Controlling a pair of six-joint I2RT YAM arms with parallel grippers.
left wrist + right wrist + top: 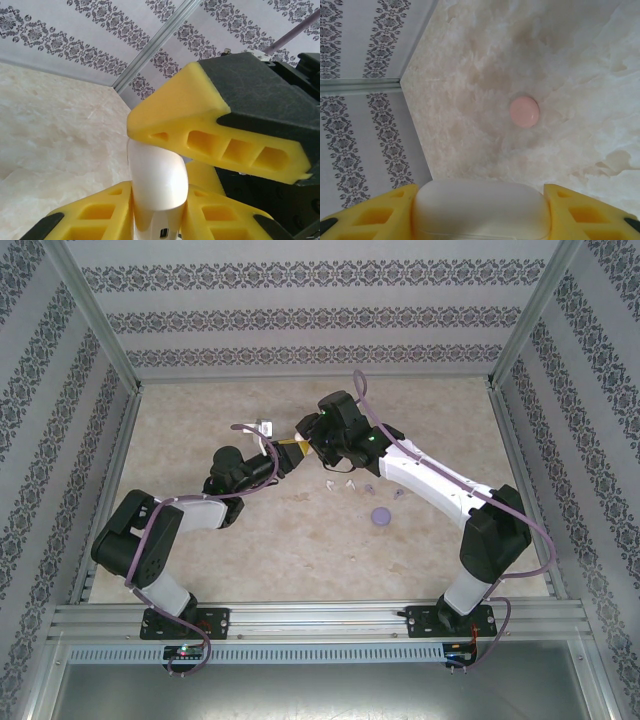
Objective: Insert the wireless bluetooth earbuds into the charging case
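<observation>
Yellow fingers (100,217) of the left end effector (160,200) are squeezing a shiny white case (157,170) above the counter (170,430). Next to it, the right end effector (480,200) is gripping what is looking like the same white case. Tiny earbuds (350,485) are lying loose on the counter, near a purple case (380,515). A pink case (524,111) is sitting apart. No earbud is sitting inside a case yet, so I am thinking most of the job is waiting.
</observation>
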